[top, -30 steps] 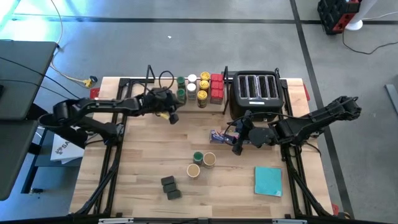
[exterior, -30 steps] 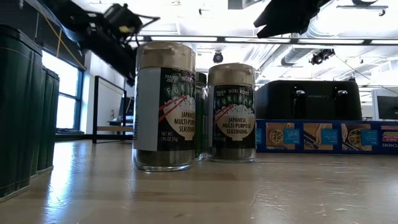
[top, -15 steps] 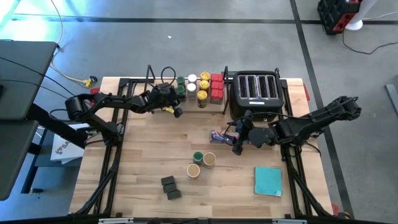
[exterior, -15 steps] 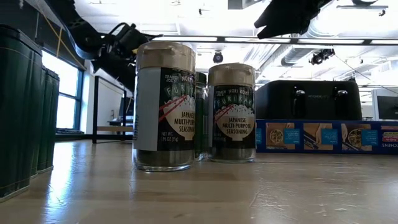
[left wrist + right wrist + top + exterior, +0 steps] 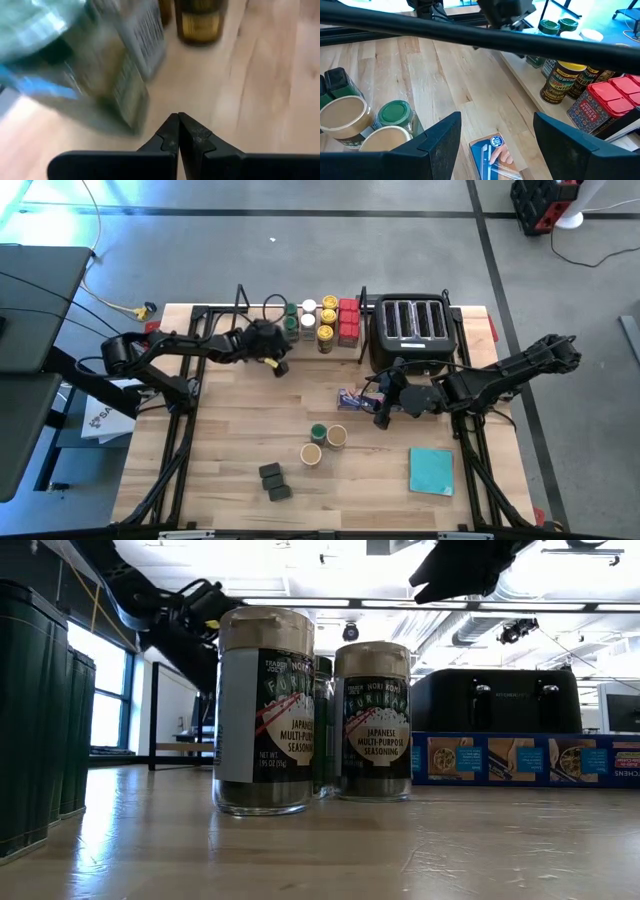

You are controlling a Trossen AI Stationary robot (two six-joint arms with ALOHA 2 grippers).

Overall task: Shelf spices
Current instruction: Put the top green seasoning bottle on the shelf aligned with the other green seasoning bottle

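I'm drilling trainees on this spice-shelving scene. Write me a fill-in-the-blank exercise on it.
1. The left tool, near the shelf, is ___.
2. The right tool hangs over the long ___ wrap box, fingers open.
3. The teal pad lies in front of the black ___.
4. On the table, three dark grey blocks lie beside ___ loose jars.

Missing words: shut; blue; toaster; three

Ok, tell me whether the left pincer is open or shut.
Shut. In the left wrist view the left pincer's two dark fingertips press together with nothing between them.
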